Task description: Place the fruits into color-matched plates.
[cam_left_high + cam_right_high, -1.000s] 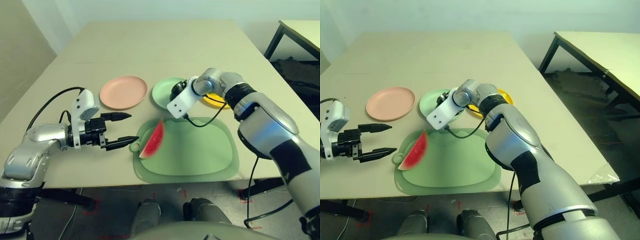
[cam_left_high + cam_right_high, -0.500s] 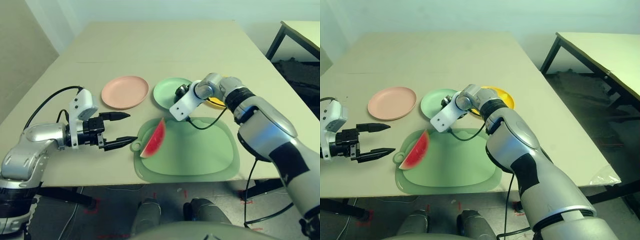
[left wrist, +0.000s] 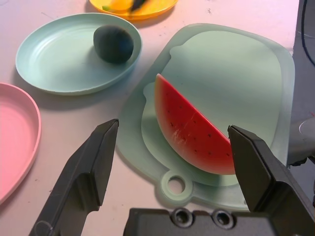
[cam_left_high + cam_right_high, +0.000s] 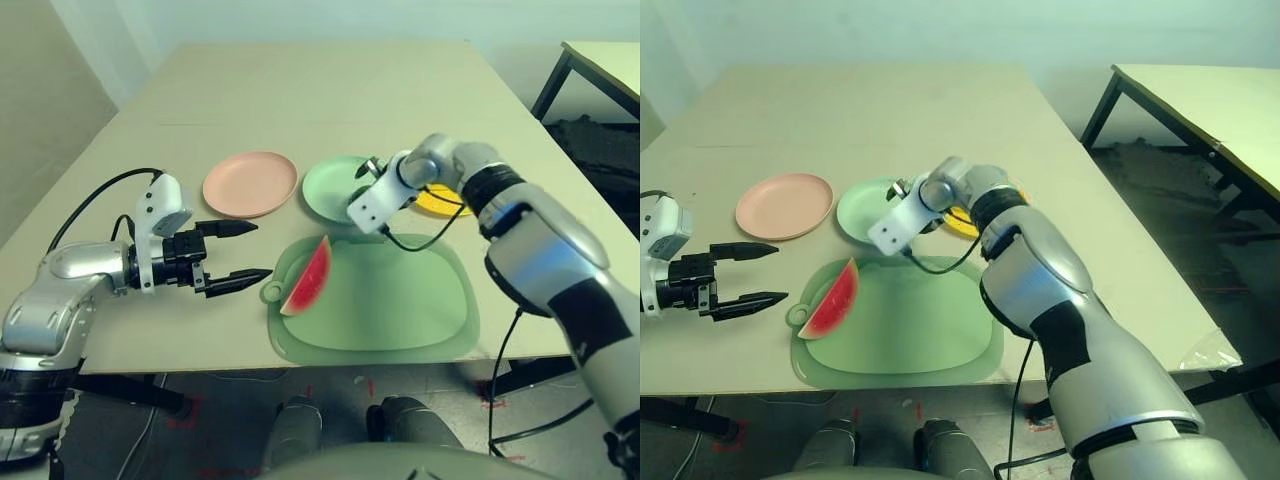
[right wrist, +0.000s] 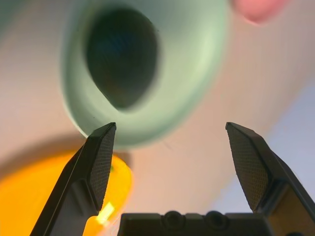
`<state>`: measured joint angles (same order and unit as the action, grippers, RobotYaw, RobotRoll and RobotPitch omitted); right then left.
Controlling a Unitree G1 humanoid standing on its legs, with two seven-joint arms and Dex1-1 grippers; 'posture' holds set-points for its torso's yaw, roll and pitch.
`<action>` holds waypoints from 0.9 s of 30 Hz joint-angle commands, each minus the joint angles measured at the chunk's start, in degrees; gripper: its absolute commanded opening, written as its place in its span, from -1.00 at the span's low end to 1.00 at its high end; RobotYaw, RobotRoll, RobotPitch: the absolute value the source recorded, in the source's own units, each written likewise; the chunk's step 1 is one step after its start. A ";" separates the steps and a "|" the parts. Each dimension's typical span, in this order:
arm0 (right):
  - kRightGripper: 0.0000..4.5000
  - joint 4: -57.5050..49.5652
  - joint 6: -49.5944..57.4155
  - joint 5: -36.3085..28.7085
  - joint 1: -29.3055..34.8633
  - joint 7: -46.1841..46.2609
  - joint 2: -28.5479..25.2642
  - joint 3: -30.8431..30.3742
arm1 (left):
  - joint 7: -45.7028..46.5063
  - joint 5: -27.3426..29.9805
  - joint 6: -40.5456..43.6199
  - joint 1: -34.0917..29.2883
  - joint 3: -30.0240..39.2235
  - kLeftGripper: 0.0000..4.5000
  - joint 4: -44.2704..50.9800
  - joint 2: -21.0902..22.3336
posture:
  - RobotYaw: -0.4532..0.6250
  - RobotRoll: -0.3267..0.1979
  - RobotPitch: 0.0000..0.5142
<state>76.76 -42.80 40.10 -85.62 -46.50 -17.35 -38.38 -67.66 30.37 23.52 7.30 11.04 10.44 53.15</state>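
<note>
Right gripper [image 5: 167,162] has lifted off the green plate [image 3: 44,64], jaws wide and empty, leaving the avocado [image 3: 113,43] in it. Banana's [image 3: 120,5] already on the yellow plate [image 3: 147,9]. Only the watermelon [image 3: 194,128] is left, lying on the mat [image 3: 246,73] with the pink plate [image 4: 250,184] bare, and the left gripper [image 3: 170,162] waits open beside it.

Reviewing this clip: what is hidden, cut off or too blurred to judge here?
- Yellow plate: in the eye views the right arm covers most of it, so its contents stay unclear.
- Left wrist view: the picture's edge cuts it off.
- Right wrist view: blurred; the avocado is a dark blob on the green plate.
</note>
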 commanded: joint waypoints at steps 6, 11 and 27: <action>0.99 -12.49 9.76 -24.54 2.43 -33.51 -8.74 17.47 | -2.12 -2.25 -2.04 3.39 -1.31 1.00 -3.99 0.99 | -0.01 0.25 -0.86; 0.99 -41.68 36.95 -39.65 22.02 -39.75 -14.02 26.45 | -1.35 -3.06 -0.50 5.55 -3.32 1.00 -4.28 0.50 | -0.07 0.25 -0.87; 0.99 -84.02 62.36 -70.32 68.89 -25.44 -11.97 44.58 | -18.77 -19.44 -31.42 21.68 -18.66 1.00 -23.79 0.63 | -0.12 0.25 -0.88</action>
<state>-5.39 18.68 -26.77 -17.62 -72.65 -29.90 4.36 -84.32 13.71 -1.51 26.86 -5.60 -9.94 54.72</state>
